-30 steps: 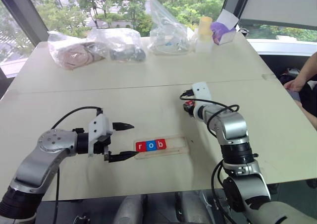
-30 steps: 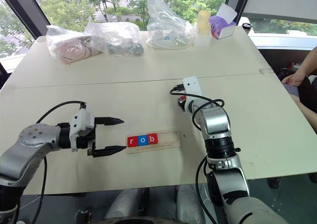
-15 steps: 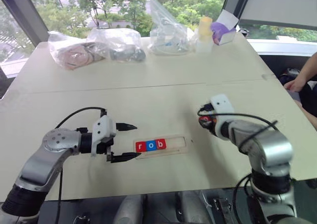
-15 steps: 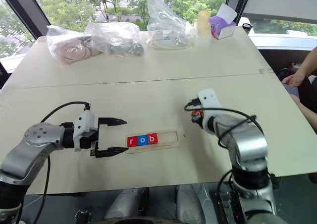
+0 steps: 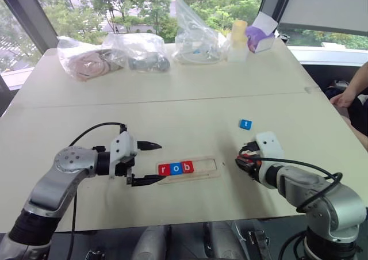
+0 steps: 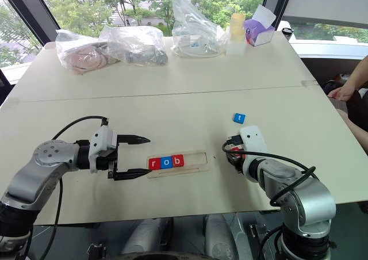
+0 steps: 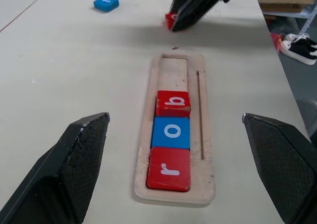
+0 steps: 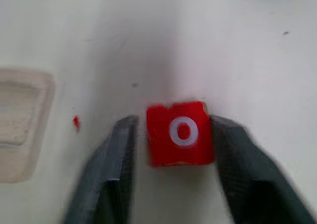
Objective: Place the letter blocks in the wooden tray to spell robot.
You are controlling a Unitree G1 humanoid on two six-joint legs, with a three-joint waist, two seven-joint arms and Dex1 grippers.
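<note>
From the head views, the wooden tray (image 5: pixel 188 169) is lying on the tabletop (image 5: pixel 172 107) near the front edge, holding three letter blocks in its left part: red r (image 5: pixel 164 169), blue o (image 5: pixel 175 168) and red b (image 5: pixel 187 167); its right part is lying bare. The left tool (image 5: pixel 146 163) is hovering just left of the tray, its fingers standing wide apart with nothing between them. The right tool (image 5: pixel 246 159) is pointing down at the tabletop to the right of the tray. A blue t block (image 5: pixel 245 124) is sitting farther back, beyond that tool. Plastic bags (image 5: pixel 138 52) are lying along the far edge.

In the left wrist view, the tray is running away between the spread black fingers (image 7: pixel 74 164), and the r, o, b blocks are sitting side by side.

In the right wrist view, a red o block (image 8: pixel 181 133) is sitting between the right tool's fingers (image 8: pixel 111 159); one finger is standing slightly clear of it, and whether the other is touching is hard to tell
</note>
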